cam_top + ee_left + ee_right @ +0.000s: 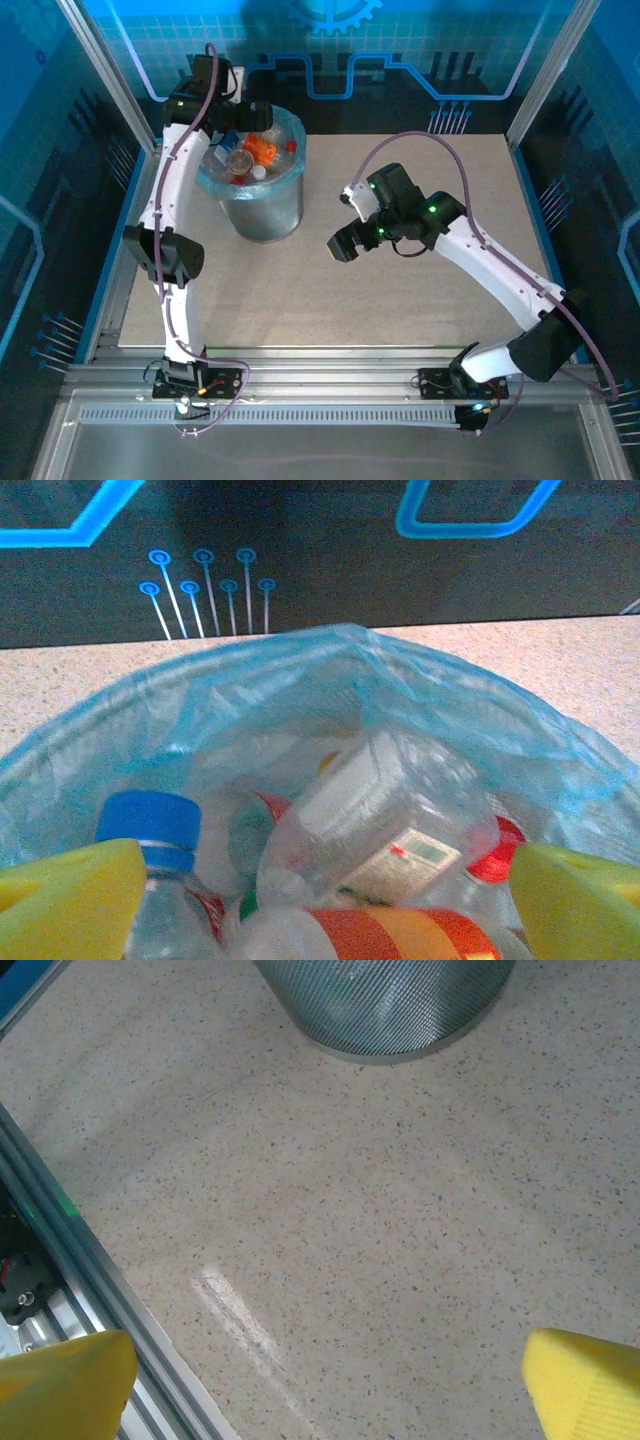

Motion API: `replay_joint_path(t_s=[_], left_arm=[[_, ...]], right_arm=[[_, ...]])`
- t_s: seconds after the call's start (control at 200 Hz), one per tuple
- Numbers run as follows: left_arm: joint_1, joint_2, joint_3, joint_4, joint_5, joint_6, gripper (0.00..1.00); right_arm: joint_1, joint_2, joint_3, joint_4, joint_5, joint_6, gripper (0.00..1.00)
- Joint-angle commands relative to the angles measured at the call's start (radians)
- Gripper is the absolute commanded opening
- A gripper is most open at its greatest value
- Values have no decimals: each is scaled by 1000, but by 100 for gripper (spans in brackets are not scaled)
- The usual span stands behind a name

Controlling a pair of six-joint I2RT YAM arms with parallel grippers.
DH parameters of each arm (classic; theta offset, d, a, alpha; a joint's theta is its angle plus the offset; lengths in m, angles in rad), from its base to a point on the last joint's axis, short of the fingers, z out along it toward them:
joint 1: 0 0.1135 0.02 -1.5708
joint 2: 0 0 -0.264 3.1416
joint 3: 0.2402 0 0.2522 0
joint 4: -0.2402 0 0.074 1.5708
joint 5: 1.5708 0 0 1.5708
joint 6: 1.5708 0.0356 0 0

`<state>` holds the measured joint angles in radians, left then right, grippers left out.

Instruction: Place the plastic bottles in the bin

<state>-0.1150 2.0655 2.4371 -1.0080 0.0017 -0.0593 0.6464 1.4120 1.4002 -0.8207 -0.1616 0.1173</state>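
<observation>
Left fingers (70, 895) spread wide and empty above the bin (350, 645).
Bottles (385, 820) lie heaped inside the bin on its blue liner, directly below those fingers, a spot that suits dropping one in. Right fingers (585, 1385) hang apart, gripping nothing, over the counter (350, 1220) beside the bin, probably idle.

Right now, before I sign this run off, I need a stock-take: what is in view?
table: one, beige speckled, under everything
bin: one, grey, far left of table
bag: one, light blue, lining the bin
bottles: several, exact count unclear; clear, red and blue caps; in the bin
left gripper: one, yellow fingers, open above the bin
right gripper: one, yellow fingers, open over the table
</observation>
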Motion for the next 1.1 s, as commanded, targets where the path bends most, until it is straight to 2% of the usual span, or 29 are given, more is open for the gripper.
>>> replay_joint_path(t_s=[0.0,0.11,0.265,0.35,0.435,0.495,0.555,0.765,0.965,1.09], left_arm=[[-8,-153,-69,-5,41,-35,94],[-16,-304,-273,119,34,-47,94],[-35,-503,-604,317,94,-99,90],[-57,-565,-724,378,151,-123,82],[-79,-590,-798,410,178,-136,67],[-87,-592,-826,414,182,-144,58],[-91,-587,-846,410,179,-146,55],[-88,-573,-875,394,114,-126,55],[-89,-604,-789,380,152,-140,58],[-89,-692,-773,402,147,-149,62]], right_arm=[[22,9,35,-22,-13,22,100],[33,2,36,-22,-2,35,100],[40,-11,16,-16,20,48,100],[42,-14,0,-9,28,53,100],[42,-10,-8,0,26,58,100],[42,-1,-5,4,16,59,100],[42,7,-1,9,8,59,100],[45,18,8,8,2,55,100],[46,-3,12,-8,16,62,100],[44,-54,5,11,66,90,100]])
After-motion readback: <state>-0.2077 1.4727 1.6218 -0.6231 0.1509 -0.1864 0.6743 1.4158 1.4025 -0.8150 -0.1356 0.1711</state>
